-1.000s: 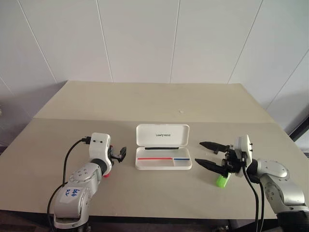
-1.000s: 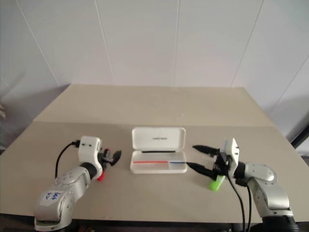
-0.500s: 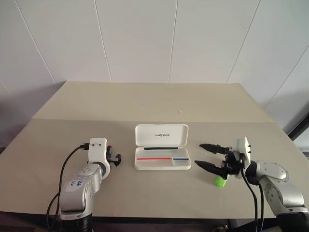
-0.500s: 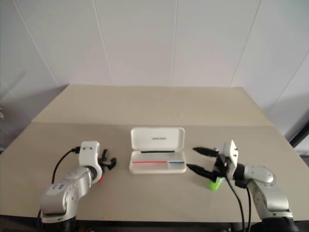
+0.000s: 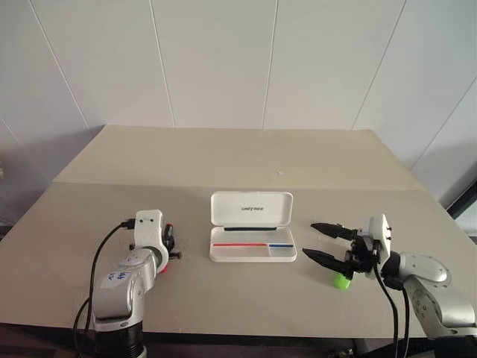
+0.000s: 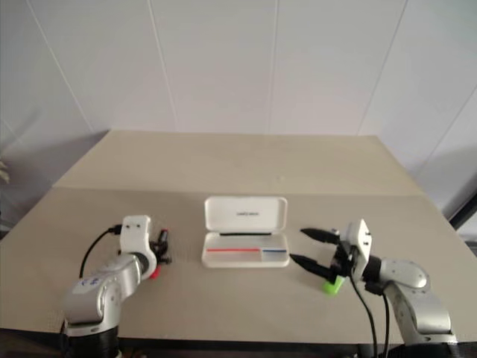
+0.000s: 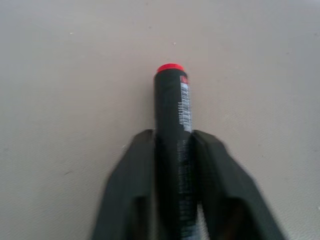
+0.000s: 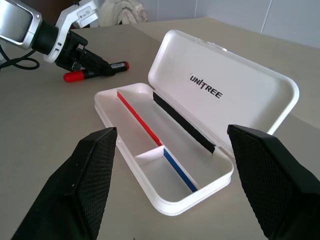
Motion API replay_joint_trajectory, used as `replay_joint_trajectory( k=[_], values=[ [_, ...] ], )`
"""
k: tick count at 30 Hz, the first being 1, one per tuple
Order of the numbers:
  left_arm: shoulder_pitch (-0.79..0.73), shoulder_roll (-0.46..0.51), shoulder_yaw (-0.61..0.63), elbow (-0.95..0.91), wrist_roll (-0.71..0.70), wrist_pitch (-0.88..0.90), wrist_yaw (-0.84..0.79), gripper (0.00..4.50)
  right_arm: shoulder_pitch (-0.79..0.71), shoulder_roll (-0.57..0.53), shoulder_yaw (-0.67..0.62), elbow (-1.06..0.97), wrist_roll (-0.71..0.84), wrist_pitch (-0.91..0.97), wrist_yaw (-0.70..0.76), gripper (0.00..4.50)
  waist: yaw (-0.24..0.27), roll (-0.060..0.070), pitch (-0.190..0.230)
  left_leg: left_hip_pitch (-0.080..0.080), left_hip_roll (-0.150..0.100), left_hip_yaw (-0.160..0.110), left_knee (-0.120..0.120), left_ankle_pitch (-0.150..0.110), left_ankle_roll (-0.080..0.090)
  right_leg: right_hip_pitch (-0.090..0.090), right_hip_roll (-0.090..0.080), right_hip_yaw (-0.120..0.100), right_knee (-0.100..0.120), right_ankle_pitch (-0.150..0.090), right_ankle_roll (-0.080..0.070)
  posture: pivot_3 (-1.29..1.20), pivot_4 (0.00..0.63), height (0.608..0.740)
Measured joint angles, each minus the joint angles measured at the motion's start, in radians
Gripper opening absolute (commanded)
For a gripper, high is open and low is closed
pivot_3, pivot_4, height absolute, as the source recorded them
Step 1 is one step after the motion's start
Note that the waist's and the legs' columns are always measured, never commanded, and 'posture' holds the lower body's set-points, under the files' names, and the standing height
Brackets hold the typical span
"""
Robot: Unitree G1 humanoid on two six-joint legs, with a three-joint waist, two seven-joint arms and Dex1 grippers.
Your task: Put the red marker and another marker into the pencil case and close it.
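The left gripper (image 7: 175, 150) has dipped and pinched the red marker (image 7: 171, 107) at lower left, ready to lift. The case (image 5: 252, 252) lies open at centre to receive it. The right gripper (image 5: 326, 243) waits wide above the green marker (image 5: 342, 281), lower right.

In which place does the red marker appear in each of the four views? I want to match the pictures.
Left eye view: the red marker lies left of the open pencil case, under the left gripper.
Right eye view: same place, left of the case.
Left wrist view: between that gripper's two fingers, pointing away.
Right wrist view: beyond the case, held in the left gripper.
Shared landmark: the pencil case, in three of the views.
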Motion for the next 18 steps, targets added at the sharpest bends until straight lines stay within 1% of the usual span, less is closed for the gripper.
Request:
replay_joint_trajectory(
  k=[4,7,9,12,15,18],
  values=[
    [-0.012,0.012,-0.001,0.027,0.0,-0.011,-0.008,0.58,0.0,0.0,0.0,0.0,0.0,0.0,-0.006,4.5,0.002,0.0,0.0,0.002,0.0,0.0,0.0,0.0,0.0,0.002,0.0,0.0,0.0,0.0,0.0,0.0,0.15,0.74],
    [-0.032,0.077,-0.012,0.08,-0.003,-0.04,-0.047,0.58,0.0,0.0,0.0,0.0,0.0,0.0,-0.007,4.5,-0.001,0.0,0.0,0.003,0.0,0.0,0.0,0.001,0.0,0.003,0.0,0.0,-0.002,0.0,-0.001,0.0,0.15,0.74],
    [-0.061,0.14,-0.017,0.115,-0.01,-0.078,-0.095,0.58,0.0,0.0,0.0,0.0,0.0,0.0,-0.008,4.5,-0.003,0.0,0.0,0.003,0.001,0.0,0.0,0.001,-0.001,0.003,0.0,0.0,-0.002,0.0,-0.001,0.0,0.15,0.74],
    [-0.129,0.263,-0.036,0.176,-0.03,-0.203,-0.208,0.58,0.0,0.0,-0.002,0.0,0.0,-0.001,-0.008,4.5,-0.004,0.0,0.0,0.003,0.001,0.0,-0.002,0.001,-0.001,0.003,0.001,-0.001,-0.004,0.0,-0.001,0.0,0.15,0.74],
    [-0.179,0.348,-0.056,0.223,-0.05,-0.343,-0.328,0.58,0.0,0.0,-0.002,0.0,0.0,-0.002,-0.008,4.5,-0.002,0.0,0.0,0.003,0.001,0.0,-0.004,0.0,-0.001,0.003,0.0,-0.001,-0.006,0.0,-0.001,0.0,0.15,0.74],
    [-0.253,0.435,-0.115,0.324,-0.075,-0.495,-0.514,0.58,0.0,0.0,-0.003,-0.001,0.0,-0.007,-0.016,4.5,0.0,0.0,0.0,0.0,0.001,-0.001,-0.005,0.0,-0.001,0.002,0.0,-0.002,-0.007,0.0,-0.001,0.0,0.15,0.74]
  ],
)
